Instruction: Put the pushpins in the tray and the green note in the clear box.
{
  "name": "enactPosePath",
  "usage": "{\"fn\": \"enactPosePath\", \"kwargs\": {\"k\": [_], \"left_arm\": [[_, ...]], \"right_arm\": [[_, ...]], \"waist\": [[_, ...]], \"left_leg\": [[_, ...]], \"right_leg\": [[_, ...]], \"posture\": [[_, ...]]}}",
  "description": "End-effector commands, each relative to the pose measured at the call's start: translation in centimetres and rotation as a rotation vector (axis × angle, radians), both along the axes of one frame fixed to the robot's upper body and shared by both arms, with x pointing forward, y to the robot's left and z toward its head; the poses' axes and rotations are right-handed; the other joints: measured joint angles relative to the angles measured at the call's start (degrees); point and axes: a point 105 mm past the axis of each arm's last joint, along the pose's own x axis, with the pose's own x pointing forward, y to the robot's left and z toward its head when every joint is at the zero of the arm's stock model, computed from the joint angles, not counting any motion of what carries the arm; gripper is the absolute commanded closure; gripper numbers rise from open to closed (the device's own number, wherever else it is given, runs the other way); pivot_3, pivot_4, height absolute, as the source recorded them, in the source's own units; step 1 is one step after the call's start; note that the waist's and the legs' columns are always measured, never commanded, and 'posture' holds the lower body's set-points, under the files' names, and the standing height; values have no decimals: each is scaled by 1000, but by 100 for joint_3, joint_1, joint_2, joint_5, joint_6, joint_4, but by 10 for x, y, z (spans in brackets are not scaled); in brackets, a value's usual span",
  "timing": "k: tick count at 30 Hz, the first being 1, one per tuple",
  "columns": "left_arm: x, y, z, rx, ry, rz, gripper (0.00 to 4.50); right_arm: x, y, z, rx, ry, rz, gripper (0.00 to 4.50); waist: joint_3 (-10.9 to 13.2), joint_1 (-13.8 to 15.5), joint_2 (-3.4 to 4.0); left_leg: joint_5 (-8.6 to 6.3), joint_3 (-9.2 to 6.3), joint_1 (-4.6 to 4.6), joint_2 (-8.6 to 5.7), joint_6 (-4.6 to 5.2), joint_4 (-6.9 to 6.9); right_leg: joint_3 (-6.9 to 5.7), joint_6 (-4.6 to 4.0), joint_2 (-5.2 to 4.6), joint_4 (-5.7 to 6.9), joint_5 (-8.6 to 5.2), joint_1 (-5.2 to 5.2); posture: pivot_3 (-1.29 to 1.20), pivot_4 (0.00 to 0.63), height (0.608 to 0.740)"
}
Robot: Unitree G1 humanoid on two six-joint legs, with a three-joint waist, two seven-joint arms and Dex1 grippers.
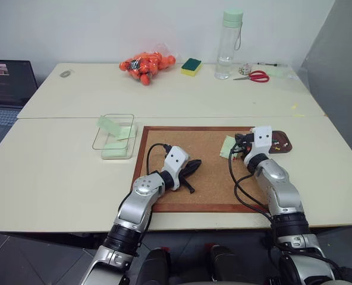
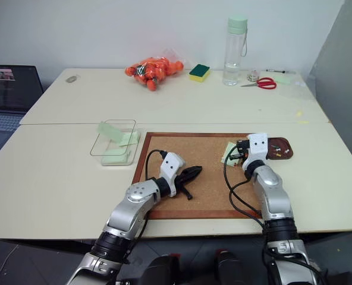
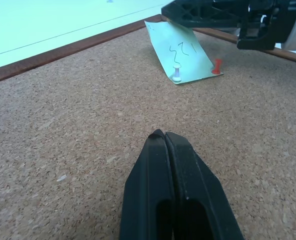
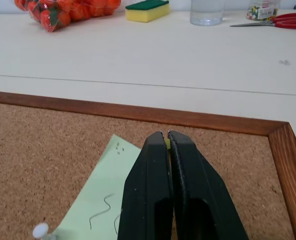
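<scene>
Pins and note at the cork board's upper right corner.
Right gripper, fingers pressed together on a yellow pushpin, hovers over the green note, which white and red pins hold to the cork board; tray just right, clear box left. Left gripper closed mid-board.

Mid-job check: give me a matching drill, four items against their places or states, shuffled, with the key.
1. green note
2. tray
3. sponge
4. left gripper

A. back of the table, beside the bottle
B. shut, over bare cork
C. pinned on the cork board
D. by the board's right edge, pins inside

Pairs: 1-C, 2-D, 3-A, 4-B
</scene>
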Motion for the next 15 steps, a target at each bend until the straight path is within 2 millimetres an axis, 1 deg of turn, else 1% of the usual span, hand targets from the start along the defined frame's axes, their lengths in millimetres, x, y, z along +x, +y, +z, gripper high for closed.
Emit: {"fn": "enactPosePath", "kwargs": {"k": [1,6,7,8,12,15], "left_arm": [[-9,-1,-26,34,98,-9,4500],[-10,-2,-26,34,99,-14,4500],[-11,-2,-26,34,99,-15,4500],[-11,-2,-26,34,99,-15,4500],[-11,-2,-26,34,100,-16,4500],[-12,-2,-27,35,102,-18,4500]], "right_arm": [[3,-19,25,-1,-100,-100,4461],[9,-67,34,-6,-135,-352,4461],[10,-73,35,-9,-134,-385,4461],[10,-77,35,-10,-135,-405,4461],[19,-98,26,0,-73,-490,4461],[22,-104,20,20,-45,-509,4461]], "waist": [[0,-1,0],[0,3,1],[0,0,1],[0,-2,1],[-3,-15,5],[-3,-15,5]], "left_leg": [[0,-1,0,0,0,0],[0,0,-1,-1,0,0],[0,1,0,-1,0,0],[0,2,0,-1,0,0],[0,5,2,-3,0,-3],[0,6,3,-3,0,-3]], "right_leg": [[-1,0,0,0,0,0],[0,0,-1,-1,0,0],[1,0,-1,-1,0,0],[1,0,0,-1,0,0],[3,0,1,-1,0,0],[4,0,1,-1,0,0]], "posture": [[0,150,740],[0,150,740],[0,150,740],[0,150,740],[0,150,740],[0,150,740]]}}
